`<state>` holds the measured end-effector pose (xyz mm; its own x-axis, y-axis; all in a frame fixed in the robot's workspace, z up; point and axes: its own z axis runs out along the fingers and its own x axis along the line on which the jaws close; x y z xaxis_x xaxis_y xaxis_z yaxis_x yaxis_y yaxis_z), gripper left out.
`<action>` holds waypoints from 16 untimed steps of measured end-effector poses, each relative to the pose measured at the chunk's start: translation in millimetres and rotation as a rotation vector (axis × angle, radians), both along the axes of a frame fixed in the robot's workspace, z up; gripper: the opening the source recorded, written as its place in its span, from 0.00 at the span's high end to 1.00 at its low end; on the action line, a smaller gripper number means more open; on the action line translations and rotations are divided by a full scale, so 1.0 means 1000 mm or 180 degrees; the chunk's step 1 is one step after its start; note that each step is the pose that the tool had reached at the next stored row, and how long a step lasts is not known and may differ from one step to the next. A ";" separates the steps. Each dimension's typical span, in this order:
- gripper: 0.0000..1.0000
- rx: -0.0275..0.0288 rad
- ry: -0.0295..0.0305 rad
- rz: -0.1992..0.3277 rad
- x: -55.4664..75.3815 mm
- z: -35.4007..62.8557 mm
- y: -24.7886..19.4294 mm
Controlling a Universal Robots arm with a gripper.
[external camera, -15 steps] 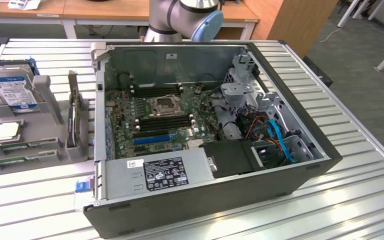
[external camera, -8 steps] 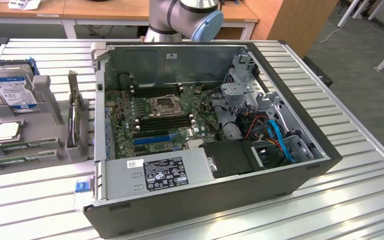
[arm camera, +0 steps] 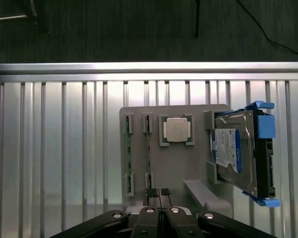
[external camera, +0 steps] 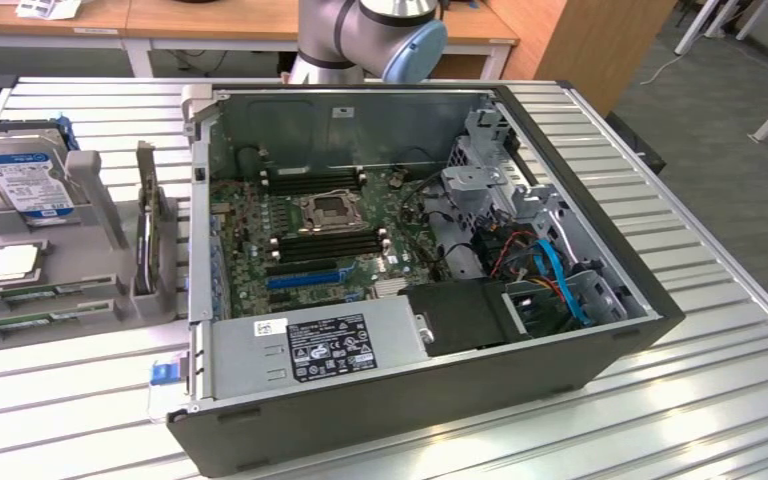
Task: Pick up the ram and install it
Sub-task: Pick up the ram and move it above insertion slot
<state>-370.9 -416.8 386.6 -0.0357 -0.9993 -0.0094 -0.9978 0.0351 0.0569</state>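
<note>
Looking down on gripper [arm camera: 158, 192] with jaws pressed fully together, nothing between them. Hovering over near edge of gray holder [arm camera: 193, 163]. Seeing ram [arm camera: 148, 153] on edge in its slot, starting just ahead of the tips and running straight on; second ram stick [arm camera: 127, 153] one slot over, parallel. Spotting CPU [arm camera: 176, 130] ahead on the other side, hard drive [arm camera: 233, 158] further out that way in blue rails. Can't read blue drive label, nor labels on power supply [external camera: 244, 360] inside open PC case [external camera: 598, 350].
</note>
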 end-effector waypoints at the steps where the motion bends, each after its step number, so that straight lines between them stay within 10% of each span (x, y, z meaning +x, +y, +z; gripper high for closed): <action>1: 0.90 0.0000 0.0000 0.0000 0.000 0.0000 0.0000; 16: 0.90 0.0018 0.0000 0.0002 0.000 -0.0070 0.0000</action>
